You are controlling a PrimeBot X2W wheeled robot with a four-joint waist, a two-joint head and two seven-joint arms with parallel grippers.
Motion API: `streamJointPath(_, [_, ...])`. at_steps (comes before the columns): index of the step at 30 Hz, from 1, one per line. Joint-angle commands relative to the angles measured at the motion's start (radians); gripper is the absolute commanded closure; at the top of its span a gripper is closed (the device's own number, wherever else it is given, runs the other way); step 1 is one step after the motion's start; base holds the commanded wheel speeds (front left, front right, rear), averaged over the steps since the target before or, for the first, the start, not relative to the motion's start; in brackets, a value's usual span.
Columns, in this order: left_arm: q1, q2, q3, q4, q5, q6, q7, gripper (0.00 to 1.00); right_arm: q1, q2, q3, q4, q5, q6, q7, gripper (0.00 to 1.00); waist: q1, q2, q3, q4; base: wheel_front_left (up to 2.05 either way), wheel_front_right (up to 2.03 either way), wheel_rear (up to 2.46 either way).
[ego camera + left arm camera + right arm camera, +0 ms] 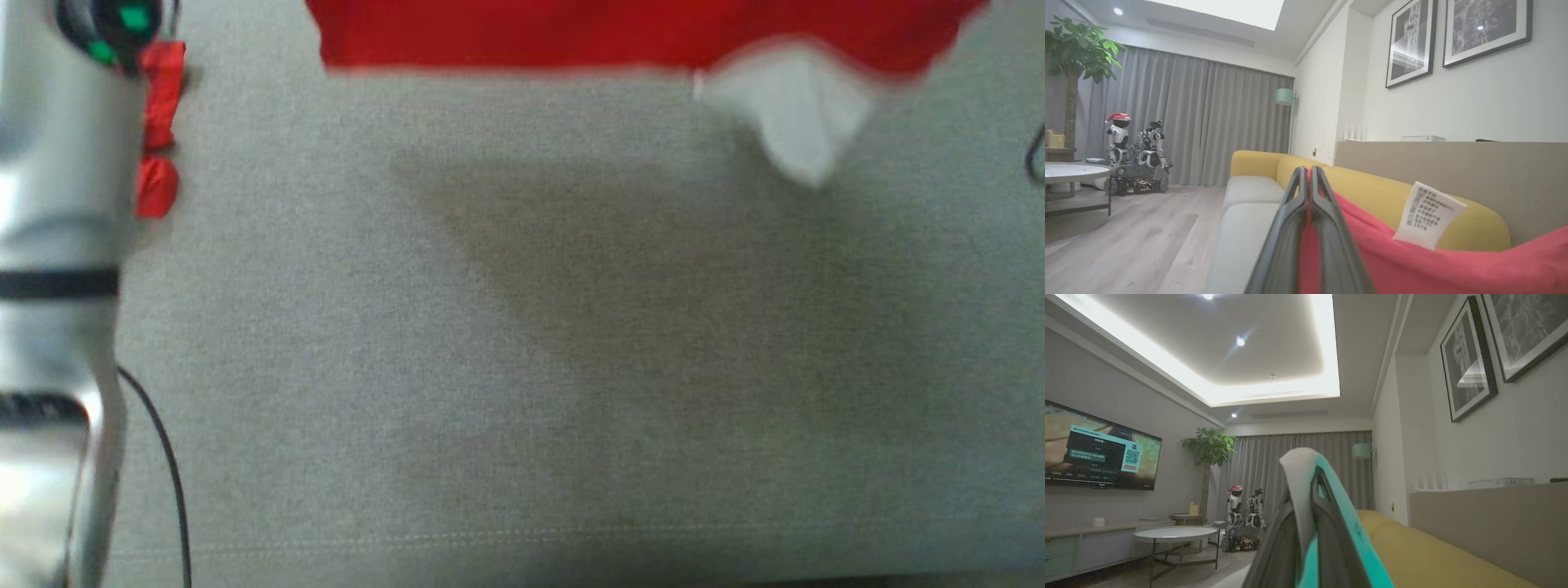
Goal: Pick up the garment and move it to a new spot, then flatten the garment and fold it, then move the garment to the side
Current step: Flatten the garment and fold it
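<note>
**Head view.** The red garment [571, 33] hangs taut along the top edge, clear of the grey sofa seat [522, 367] and casting a shadow on it. Its white care label [796, 114] dangles as a soft triangle. The silver left forearm [57, 204] stands at the left, with red cloth bunched beside it. Judged step: carrying the garment to a new spot. The 2 held ends are best kept level and taut, so that no fold drags on the woven cushion.

**Left wrist view.** The left claw [1306, 168] is clenched on a thin red edge. The soft cloth runs rightward, sagging slightly in front of the rounded yellow backrest [1372, 188].

**Right wrist view.** The right claw [1308, 473] is clenched on a pale-and-teal fold [1300, 490]. Whether this fold belongs to the garment cannot be told.
</note>
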Motion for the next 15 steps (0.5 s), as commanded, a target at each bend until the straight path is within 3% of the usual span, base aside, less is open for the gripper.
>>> streamJointPath(1, [-0.069, 0.038, 0.032, -0.018, 0.012, -0.004, -0.007, 1.0, -0.055, 0.02, 0.012, -0.014, 0.007, -0.001, -0.02, 1.0, -0.0001, 0.0, 0.01, 0.003, 0.0, 0.0, 0.0])
streamJointPath(8, [-0.205, -0.012, 0.083, 0.138, 0.073, -0.032, -0.02, 1.0, -0.276, 0.074, 0.103, 0.298, 0.069, -0.001, -0.145, 1.0, -0.0001, 0.0, 0.081, 0.015, 0.0, 0.0, 0.0])
streamJointPath(15, [-0.142, -0.057, 0.089, 0.354, 0.088, -0.057, -0.021, 1.0, -0.232, 0.122, 0.212, 0.529, 0.131, -0.001, -0.154, 1.0, -0.0001, 0.0, 0.122, 0.012, 0.0, 0.0, 0.0])
